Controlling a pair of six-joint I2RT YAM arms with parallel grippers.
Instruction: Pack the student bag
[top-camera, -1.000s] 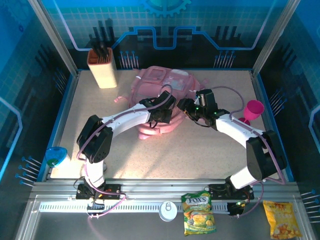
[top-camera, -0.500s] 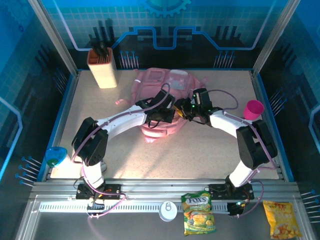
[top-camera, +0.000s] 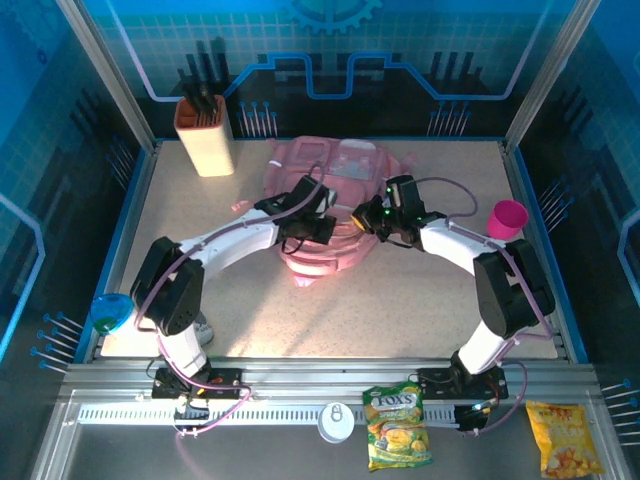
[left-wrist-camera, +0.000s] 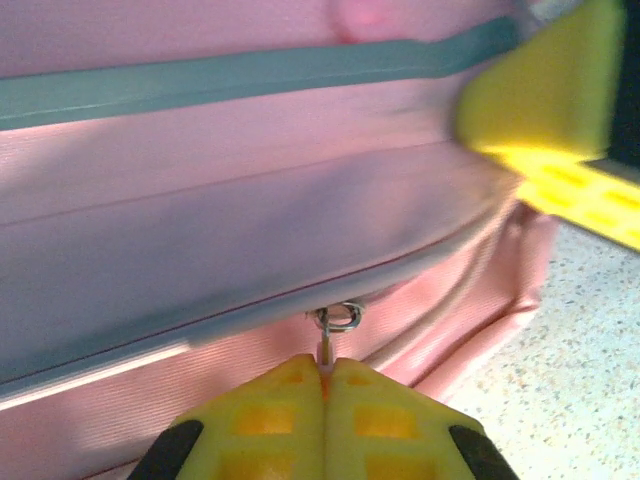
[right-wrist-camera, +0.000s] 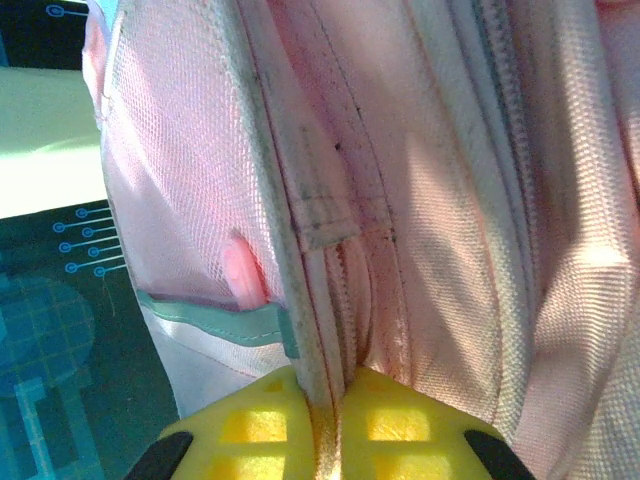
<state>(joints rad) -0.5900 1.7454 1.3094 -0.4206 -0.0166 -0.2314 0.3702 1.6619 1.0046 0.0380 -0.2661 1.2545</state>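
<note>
The student bag is a soft pink backpack lying at the back middle of the table. My left gripper is at its left side, shut on the pink zip pull that hangs from a small metal ring on the zip line. My right gripper is at the bag's right side, shut on a fold of the bag's fabric and seam. In the left wrist view the right gripper's yellow fingers show at the upper right. What is inside the bag is hidden.
A beige knife block stands at the back left. A pink cup is at the right edge, a blue bowl at the near left. On the front rail lie two snack packets and a white lid.
The right gripper moved left onto the bag and closed on its fabric. The left gripper, still shut on the zip pull, rose a little.
</note>
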